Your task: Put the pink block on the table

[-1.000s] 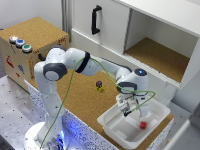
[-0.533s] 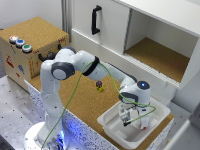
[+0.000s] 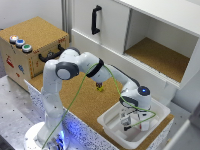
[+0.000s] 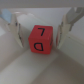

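In the wrist view the pink block [image 4: 41, 40], a reddish-pink cube with dark letters on its faces, rests on the floor of the white plastic tub [image 4: 30, 67]. My gripper [image 4: 39, 45] is open, with one finger on each side of the cube and a narrow gap to each. In the exterior view my gripper [image 3: 131, 122] reaches down into the tub [image 3: 107, 122], and the hand hides the cube. The tub stands on the cork-brown table [image 3: 85, 102] towards the exterior view's right.
A small yellow-and-dark-purple object [image 3: 100, 88] lies on the table behind the arm. A cork-topped wooden box with coloured buttons [image 3: 35, 37] stands at the exterior view's left. A white cabinet with a cork-lined shelf [image 3: 155, 57] and a black handle stands behind.
My gripper has moved towards the exterior view's right and down into the tub, over the cube, which showed red beside it earlier and is now covered by the hand.
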Motion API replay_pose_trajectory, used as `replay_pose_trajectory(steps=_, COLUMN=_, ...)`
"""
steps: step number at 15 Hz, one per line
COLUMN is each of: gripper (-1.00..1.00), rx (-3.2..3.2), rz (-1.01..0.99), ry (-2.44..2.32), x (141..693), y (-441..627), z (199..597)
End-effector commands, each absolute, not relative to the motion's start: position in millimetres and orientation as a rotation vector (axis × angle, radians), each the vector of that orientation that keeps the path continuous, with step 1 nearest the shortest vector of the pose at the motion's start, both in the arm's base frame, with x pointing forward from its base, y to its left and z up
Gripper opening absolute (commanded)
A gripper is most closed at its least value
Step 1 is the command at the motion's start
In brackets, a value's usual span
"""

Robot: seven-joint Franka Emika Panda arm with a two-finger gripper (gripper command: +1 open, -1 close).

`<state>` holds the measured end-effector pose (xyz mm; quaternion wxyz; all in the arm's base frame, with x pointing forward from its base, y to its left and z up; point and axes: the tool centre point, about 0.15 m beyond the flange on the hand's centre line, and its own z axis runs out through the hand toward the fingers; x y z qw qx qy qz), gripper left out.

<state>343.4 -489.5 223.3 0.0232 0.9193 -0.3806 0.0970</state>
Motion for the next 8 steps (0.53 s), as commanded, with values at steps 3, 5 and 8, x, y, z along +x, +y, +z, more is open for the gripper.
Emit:
replay_pose_trajectory(steps=3, gripper=-1.00, rx=2.914, rz=0.363, ry=-1.081, x=384, y=-494, z=232)
replay_pose_trajectory(steps=5, gripper=-1.00, rx=2.948, rz=0.479, ry=-1.037, x=380, y=-470, z=265)
replay_pose_trajectory(steps=8, gripper=-1.00, rx=3.043, rz=0.715, ry=-0.810, x=379, y=-402, z=340)
